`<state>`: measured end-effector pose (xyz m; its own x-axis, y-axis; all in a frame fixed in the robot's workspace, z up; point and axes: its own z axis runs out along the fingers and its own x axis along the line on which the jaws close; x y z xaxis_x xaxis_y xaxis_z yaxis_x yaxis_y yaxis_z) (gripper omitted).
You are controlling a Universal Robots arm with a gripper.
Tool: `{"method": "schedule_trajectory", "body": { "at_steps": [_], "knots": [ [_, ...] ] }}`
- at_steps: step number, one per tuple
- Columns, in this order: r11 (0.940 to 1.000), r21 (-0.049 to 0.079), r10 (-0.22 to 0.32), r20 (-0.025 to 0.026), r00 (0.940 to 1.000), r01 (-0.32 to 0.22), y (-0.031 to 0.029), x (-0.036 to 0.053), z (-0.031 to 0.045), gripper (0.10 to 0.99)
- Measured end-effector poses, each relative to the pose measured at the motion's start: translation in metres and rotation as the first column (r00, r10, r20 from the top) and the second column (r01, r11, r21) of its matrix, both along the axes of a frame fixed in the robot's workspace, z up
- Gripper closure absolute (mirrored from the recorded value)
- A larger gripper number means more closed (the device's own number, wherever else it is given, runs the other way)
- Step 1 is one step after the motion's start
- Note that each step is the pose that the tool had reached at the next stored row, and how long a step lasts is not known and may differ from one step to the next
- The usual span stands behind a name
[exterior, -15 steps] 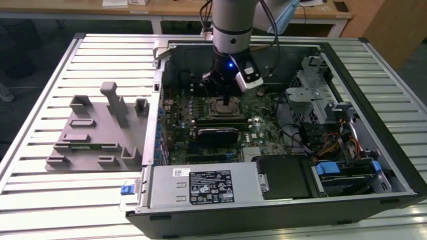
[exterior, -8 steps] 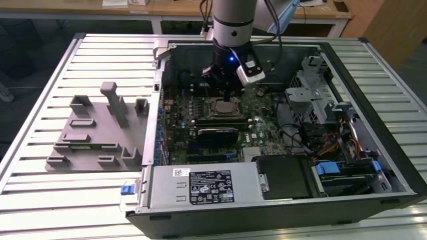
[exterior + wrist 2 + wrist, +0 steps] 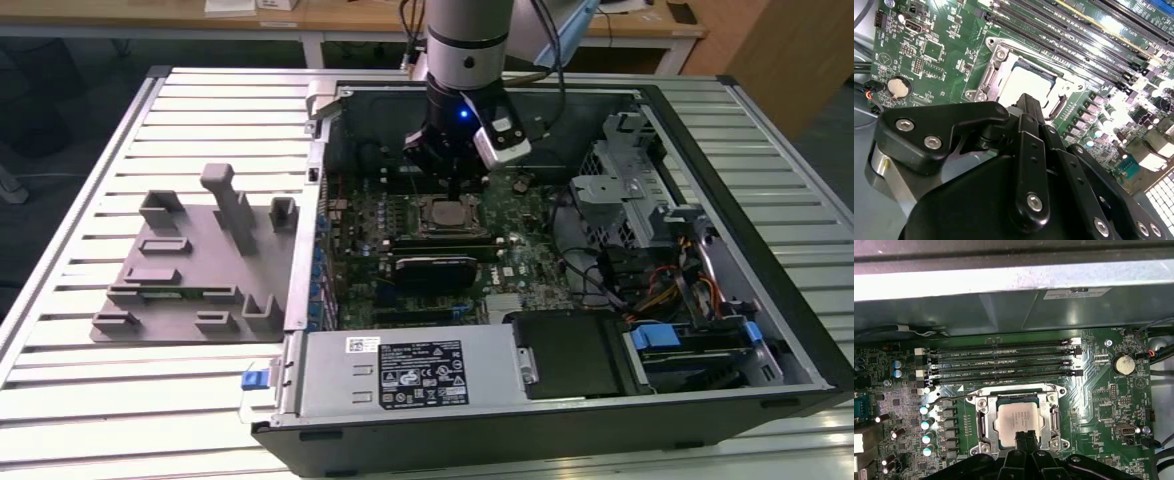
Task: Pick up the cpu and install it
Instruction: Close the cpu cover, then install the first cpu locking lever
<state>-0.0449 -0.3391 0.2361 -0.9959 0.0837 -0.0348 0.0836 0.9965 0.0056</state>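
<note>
Now hovering with gripper (image 3: 1024, 436) pinched together on nothing, just above the socket frame (image 3: 982, 416). Finds the cpu (image 3: 1020, 419) lying flat inside that socket frame, seemingly seated, hence no grasp needed.

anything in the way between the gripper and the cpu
Nothing visible. The shut gripper hangs right above the cpu, which lies in the socket's metal frame on the board, with no cable or part between them.

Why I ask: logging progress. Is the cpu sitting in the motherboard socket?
Yes, in the first wrist view the cpu lies flat inside the socket's metal frame.
</note>
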Motion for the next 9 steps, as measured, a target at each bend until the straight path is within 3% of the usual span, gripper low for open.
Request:
{"method": "schedule_trajectory", "body": {
  "at_steps": [9],
  "knots": [
    [1.0000, 0.000, 0.000, 0.0000, 1.0000, 0.000, 0.0000, 0.0000, 0.0000, 0.980]
  ]
}}
